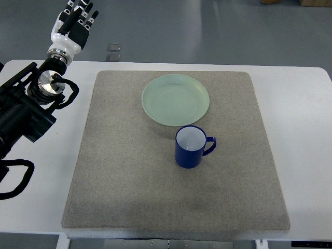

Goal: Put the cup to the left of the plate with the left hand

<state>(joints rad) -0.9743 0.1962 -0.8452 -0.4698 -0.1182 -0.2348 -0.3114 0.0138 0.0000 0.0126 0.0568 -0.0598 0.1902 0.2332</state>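
Note:
A dark blue cup (192,147) with a white inside stands upright on the grey mat, its handle pointing right. It sits just in front of the pale green plate (176,99), touching or nearly touching the plate's near rim. My left hand (78,19) is raised at the top left, beyond the table's far edge, with its fingers stretched out and holding nothing. The left arm runs down along the left side of the picture. It is far from the cup.
The grey mat (129,181) covers most of the white table (306,114). Black cables (15,181) loop by the left edge. A small object (114,50) lies on the floor beyond the table.

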